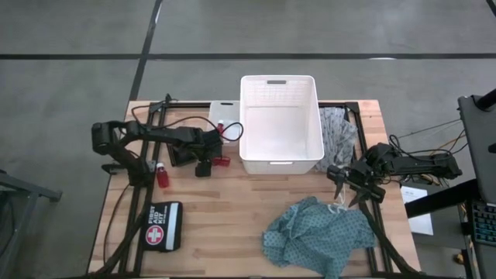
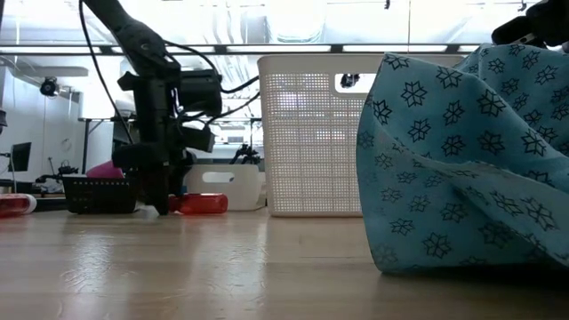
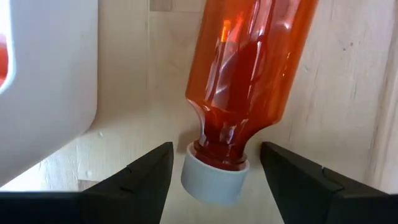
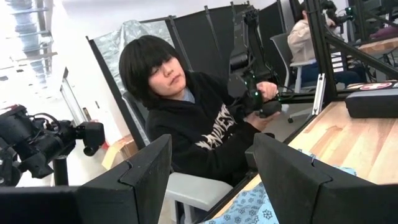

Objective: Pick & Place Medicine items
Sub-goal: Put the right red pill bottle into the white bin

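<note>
Left gripper [image 1: 208, 165]: lowered to the wooden tabletop [image 1: 232, 209], fingers parted, one on each side of the white cap of a translucent red plastic bottle [image 3: 249, 74] lying on its side; the fingers do not touch it. A second red bottle [image 1: 162, 175] lies left of this gripper. The white perforated plastic basket [image 1: 280, 122] stands just right of it. Right gripper [image 1: 346, 184]: fingers apart, holding nothing, held level high above the back edge of the crumpled teal star-patterned cloth [image 1: 318, 236]; the grey patterned cloth [image 1: 338, 132] lies beyond it beside the basket.
</note>
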